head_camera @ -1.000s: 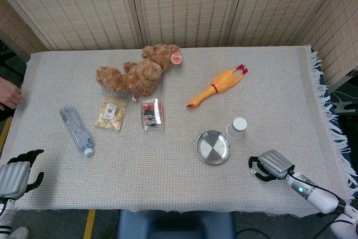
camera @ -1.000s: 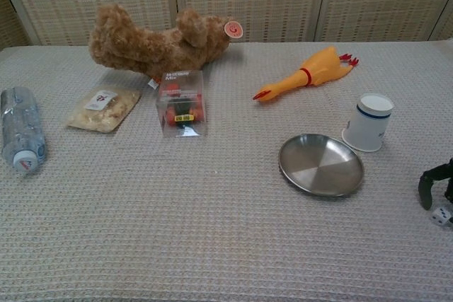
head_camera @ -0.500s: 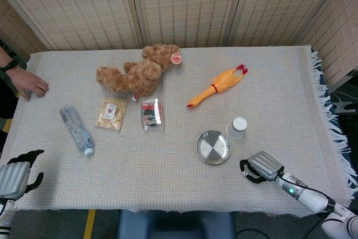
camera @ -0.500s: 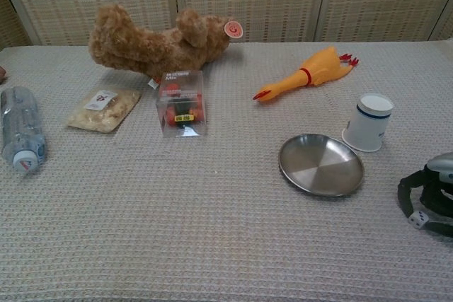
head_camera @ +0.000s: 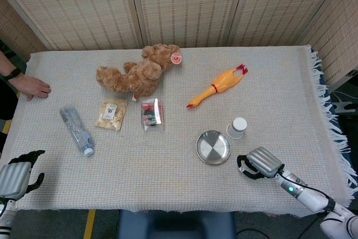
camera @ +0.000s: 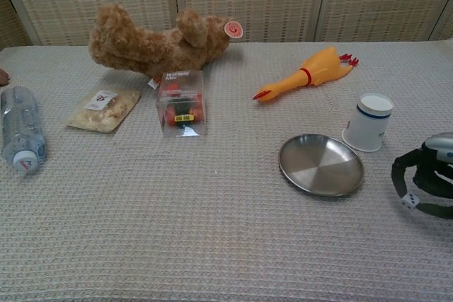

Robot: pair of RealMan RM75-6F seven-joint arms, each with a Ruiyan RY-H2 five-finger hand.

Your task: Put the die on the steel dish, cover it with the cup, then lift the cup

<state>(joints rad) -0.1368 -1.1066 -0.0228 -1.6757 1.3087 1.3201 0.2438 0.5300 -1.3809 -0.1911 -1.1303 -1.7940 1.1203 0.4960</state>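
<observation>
My right hand (camera: 425,182) hovering low over desk (head_camera: 168,160), just right of steel dish (camera: 320,165), fingers (camera: 402,175) pinching die (camera: 410,202) at tips. Cup (camera: 368,122) standing upside down behind dish, apart from it. My left hand (head_camera: 15,176) idling at desk's near-left corner, fingers loosely curled, holding nothing.

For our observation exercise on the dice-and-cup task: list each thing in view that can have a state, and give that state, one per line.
Die: held in right robot hand, above the cloth, not on dish.
Dish: empty, flat on table.
Cup: upside down, beside dish, untouched.
Bottle: lying on its side, capped.
Left robot hand: at table edge, holding nothing, fingers curled.
</observation>
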